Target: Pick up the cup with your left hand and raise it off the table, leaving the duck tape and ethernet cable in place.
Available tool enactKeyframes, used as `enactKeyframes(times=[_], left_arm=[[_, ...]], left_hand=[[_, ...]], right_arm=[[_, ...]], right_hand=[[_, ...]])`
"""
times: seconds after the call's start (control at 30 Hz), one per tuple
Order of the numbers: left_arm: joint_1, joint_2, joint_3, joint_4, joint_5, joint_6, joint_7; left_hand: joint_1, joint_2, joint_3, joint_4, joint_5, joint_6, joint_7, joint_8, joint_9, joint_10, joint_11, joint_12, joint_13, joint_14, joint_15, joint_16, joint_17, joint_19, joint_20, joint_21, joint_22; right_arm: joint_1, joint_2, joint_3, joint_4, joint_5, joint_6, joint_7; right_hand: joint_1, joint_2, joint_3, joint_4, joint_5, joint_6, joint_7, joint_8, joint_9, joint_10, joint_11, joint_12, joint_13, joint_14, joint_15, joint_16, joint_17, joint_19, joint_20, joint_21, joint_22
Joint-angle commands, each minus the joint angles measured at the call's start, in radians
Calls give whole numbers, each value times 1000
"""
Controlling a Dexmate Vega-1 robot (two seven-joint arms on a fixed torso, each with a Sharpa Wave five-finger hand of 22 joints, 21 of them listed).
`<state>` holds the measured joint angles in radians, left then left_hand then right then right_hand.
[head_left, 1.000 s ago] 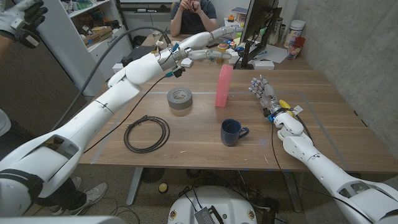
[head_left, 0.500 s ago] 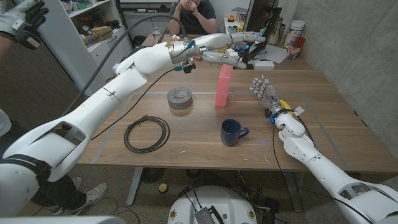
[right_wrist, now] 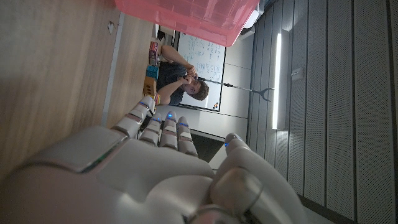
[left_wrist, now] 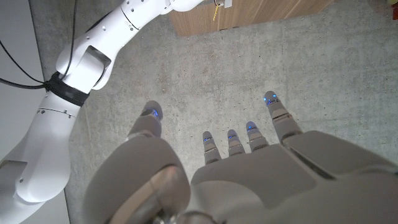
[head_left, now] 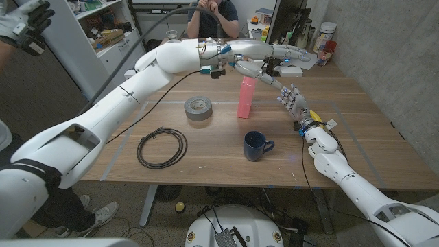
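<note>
The dark blue cup [head_left: 257,146] stands on the wooden table [head_left: 357,147] near its front, handle to the right. The grey duck tape roll [head_left: 198,108] lies left of centre, and the black ethernet cable [head_left: 162,147] is coiled in front of it. My left arm reaches across the far side; its hand [head_left: 273,57] hangs open in the air beyond the cup, fingers spread. In the left wrist view that hand [left_wrist: 236,168] faces a concrete wall. My right hand [head_left: 293,103] stands open to the right of the cup, fingers pointing level toward the far side, and holds nothing [right_wrist: 155,168].
A tall pink box [head_left: 246,96] stands upright behind the cup, also in the right wrist view as the pink box [right_wrist: 186,15]. A monitor [head_left: 285,27] and cans [head_left: 326,38] crowd the far right corner. A person [head_left: 212,17] sits behind the table; a gloved hand [head_left: 24,20] is at far left.
My left arm has swung rightward over the far side of the table, carrying its open hand past the pink box's top. The right hand, cup, tape and cable have stayed put.
</note>
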<state>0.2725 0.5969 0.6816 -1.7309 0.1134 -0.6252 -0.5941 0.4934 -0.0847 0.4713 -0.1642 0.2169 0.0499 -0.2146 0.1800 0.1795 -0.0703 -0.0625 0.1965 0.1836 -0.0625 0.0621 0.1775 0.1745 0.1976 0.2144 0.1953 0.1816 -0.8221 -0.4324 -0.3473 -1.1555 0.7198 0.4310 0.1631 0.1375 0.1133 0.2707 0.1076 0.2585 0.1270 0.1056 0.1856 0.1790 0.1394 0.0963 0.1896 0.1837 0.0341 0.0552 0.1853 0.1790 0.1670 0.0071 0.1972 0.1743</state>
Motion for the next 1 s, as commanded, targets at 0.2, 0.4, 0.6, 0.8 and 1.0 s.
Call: enactKeyframes(times=[0.2, 0.4, 0.6, 0.8, 1.0], left_arm=[[-52, 1, 42, -112, 86, 77, -96], [-76, 3, 63, -143, 127, 118, -145], [-102, 1, 92, -173, 170, 166, -204], [-119, -5, 115, -181, 198, 202, -245], [-137, -7, 138, -200, 227, 235, -292]], left_hand=[[30, -15, -12, -2, 13, -1, -5, 6, 2, -4, 0, 5, 3, -5, -2, 5, 5, -4, 1, 1, 2], [71, -31, -23, -5, 30, -14, -5, 6, 3, -44, 3, -5, 5, -28, 1, 1, 6, -1, 1, 3, 2], [104, -34, -27, -3, 39, -13, -5, 10, 4, -17, -3, 10, 6, -24, -6, 7, 6, 14, 1, 9, 3], [124, -31, -29, -2, 42, -9, -5, 12, 5, -24, 5, 8, 7, -21, -7, 9, 6, 26, 1, 13, 4], [143, -30, -33, 0, 44, -9, -5, 13, 6, -24, 6, 9, 8, -11, -10, 14, 7, 43, 1, 18, 5]], right_arm=[[-18, -1, 11, -11, 7, 18, -4], [-22, 1, 11, -14, 6, 19, -11], [-33, 3, 14, -17, 9, 26, -15], [-42, 4, 17, -23, 9, 32, -23], [-50, 2, 20, -31, 8, 37, -30]], right_hand=[[1, -15, -3, 1, 6, 4, 1, 6, 3, 8, -1, 5, 4, 2, 8, 5, 4, 3, 9, 3, 2], [-1, -16, -4, 1, 6, 13, 4, 10, 3, 8, 1, 5, 4, 2, 10, 5, 4, 3, 10, 2, 2], [-3, -18, -6, 2, 7, 14, 3, 10, 3, 8, 1, 5, 4, 1, 11, 4, 4, 3, 9, 2, 2], [-5, -19, -7, 2, 7, 14, 2, 9, 3, 7, -1, 5, 4, 2, 11, 5, 4, 3, 10, 2, 2], [-6, -21, -8, 2, 8, 12, 1, 8, 3, 5, -3, 4, 4, 1, 11, 4, 4, 1, 10, 2, 2]])
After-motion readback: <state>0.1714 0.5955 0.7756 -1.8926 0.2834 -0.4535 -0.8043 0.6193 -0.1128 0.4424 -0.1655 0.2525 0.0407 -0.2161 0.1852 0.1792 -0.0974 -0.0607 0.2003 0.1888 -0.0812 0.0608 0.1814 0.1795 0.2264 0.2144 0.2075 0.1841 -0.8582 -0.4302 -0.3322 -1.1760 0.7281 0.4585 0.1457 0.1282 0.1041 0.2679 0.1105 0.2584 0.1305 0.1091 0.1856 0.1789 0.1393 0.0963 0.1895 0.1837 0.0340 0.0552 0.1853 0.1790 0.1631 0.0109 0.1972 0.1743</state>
